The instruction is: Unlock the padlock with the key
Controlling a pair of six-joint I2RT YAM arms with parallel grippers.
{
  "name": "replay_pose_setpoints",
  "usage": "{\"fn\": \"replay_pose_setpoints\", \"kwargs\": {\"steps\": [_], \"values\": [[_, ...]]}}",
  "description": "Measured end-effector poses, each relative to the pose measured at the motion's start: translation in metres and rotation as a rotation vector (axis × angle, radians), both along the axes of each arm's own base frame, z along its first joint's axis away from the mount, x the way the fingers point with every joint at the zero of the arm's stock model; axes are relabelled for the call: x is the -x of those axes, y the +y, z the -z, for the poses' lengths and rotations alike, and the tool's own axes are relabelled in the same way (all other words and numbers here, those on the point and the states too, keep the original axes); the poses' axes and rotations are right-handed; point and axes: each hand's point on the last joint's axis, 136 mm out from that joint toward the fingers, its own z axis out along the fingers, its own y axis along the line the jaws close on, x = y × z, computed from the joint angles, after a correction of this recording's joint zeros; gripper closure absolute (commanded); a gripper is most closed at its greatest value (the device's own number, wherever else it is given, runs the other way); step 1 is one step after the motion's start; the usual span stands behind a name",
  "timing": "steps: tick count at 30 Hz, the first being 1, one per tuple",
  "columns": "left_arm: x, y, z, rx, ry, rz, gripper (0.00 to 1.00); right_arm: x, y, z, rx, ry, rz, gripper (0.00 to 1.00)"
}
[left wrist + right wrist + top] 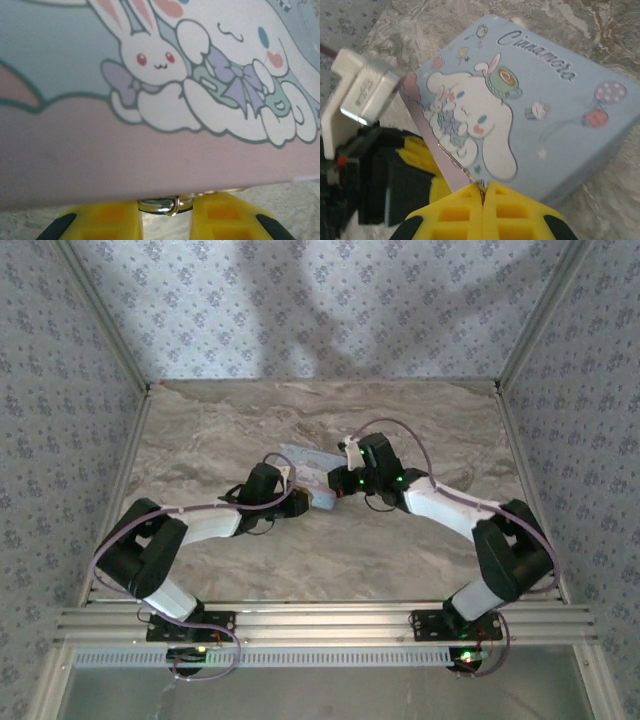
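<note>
**Padlock at the tin's edge, both arms closed in**

Padlock (160, 205): one; only a small silvery loop of it shows, tucked just under the near edge of the tin (150, 75) in the left wrist view; loop lies crosswise, long axis running from one yellow finger to the other; body hidden, so which way the keyhole faces cannot be told.

Left gripper (166, 214): two yellow fingers (117, 220) set narrowly apart, one on each side of the loop and close against it, closed onto the padlock as far as shows.

Key (481, 187): one; a thin silvery sliver standing out of the seam between the right gripper's (483, 196) fingertips, long axis aslant to the fingers, tip up and to the left over the tin's lid, toward its pink edge; detail too small to read. Right fingers pressed flat together around it.

Tin: one, pale blue with a cartoon print, lying flat on the marble-patterned table (300, 560) mid-way between the arms. From above the two grippers meet at its near side — left from the left, right from the right, almost touching.
</note>
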Motion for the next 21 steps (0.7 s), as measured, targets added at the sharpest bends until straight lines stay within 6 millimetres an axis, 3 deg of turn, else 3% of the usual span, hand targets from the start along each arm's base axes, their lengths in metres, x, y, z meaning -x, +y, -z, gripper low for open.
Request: {"fn": "replay_pose_setpoints", "kwargs": {"steps": [5,12,21], "values": [[0.005,-0.005,-0.009,0.026,0.052,0.006,0.82,0.026,-0.013,0.010,0.032,-0.051,-0.007,1.00],[0.007,-0.010,-0.018,0.050,0.111,0.005,0.83,0.061,-0.013,0.016,0.059,-0.143,-0.040,1.00],[0.008,-0.013,-0.022,0.079,0.167,-0.023,0.85,0.077,-0.006,0.043,0.103,-0.181,-0.036,1.00]]}}
